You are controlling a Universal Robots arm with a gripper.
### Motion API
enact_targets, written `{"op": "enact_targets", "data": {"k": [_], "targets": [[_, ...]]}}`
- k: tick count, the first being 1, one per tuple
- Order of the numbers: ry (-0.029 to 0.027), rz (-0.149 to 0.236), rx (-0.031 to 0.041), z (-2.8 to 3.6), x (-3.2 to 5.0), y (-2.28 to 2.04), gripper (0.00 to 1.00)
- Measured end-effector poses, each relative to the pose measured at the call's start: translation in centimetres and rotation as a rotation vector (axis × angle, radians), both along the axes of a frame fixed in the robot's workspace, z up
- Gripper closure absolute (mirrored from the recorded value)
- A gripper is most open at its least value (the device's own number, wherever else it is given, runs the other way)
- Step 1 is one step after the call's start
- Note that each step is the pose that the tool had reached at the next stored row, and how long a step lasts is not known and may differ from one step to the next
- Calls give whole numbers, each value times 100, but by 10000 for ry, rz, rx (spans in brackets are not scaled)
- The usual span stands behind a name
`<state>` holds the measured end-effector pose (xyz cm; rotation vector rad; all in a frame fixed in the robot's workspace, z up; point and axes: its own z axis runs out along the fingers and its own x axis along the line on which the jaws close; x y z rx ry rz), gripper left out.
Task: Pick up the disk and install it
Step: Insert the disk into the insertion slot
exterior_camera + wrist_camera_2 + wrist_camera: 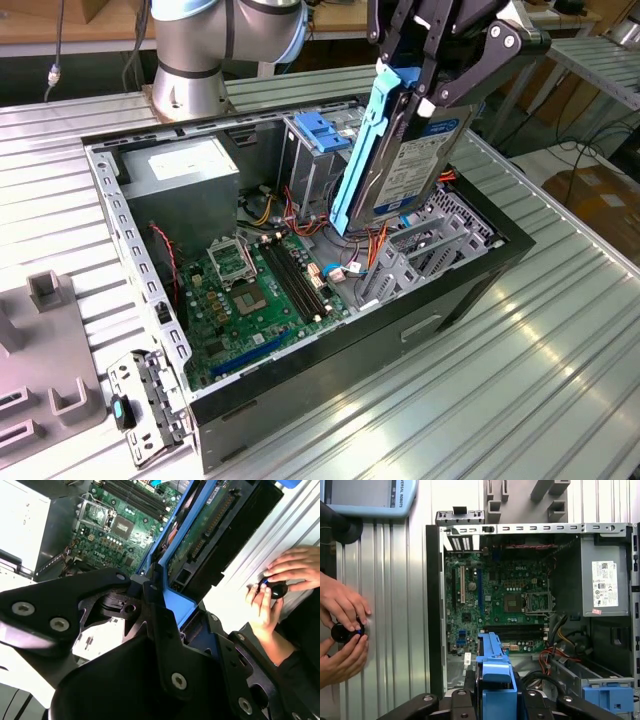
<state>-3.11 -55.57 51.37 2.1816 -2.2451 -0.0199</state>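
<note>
The disk, a silver drive with a white label and blue carrier rails, hangs tilted on edge above the open computer case. My gripper is shut on its upper end, with black fingers on both sides. In the second wrist view the disk shows its green circuit underside running away from my gripper. The first wrist view has the blue carrier between my gripper's arms, above the case floor beside the motherboard.
A grey drive cage with a blue-handled bracket stands in the case just behind the disk. Red cables lie below it. The power supply fills the far corner. A person's hands work a black knob outside the case.
</note>
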Motion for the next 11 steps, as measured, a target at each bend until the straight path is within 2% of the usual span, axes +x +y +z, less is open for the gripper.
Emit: {"op": "enact_targets", "data": {"k": [4, 11], "targets": [[0, 0, 0, -4, 85, -1, 63], [0, 0, -1, -7, 171, -1, 63]]}}
